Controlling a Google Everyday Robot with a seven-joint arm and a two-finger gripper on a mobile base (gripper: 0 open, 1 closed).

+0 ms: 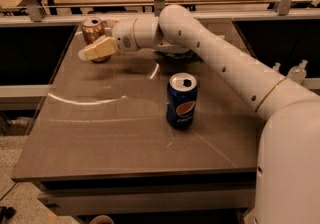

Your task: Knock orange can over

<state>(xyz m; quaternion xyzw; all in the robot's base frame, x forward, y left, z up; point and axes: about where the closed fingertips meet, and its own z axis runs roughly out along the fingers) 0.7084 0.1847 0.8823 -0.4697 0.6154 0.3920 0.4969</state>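
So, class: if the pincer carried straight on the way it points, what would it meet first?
Probably the orange can: the pincer points left, in front of it, toward the table edge; depth is unclear.

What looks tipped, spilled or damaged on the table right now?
Nothing stands out. The orange can stands upright at the far left of the table, the gripper in front of it. The blue can is upright too; no spill visible.

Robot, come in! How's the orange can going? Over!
Gripper low, in front of orange can. Can upright, not yet knocked. Pepsi can mid-table, out of the way.
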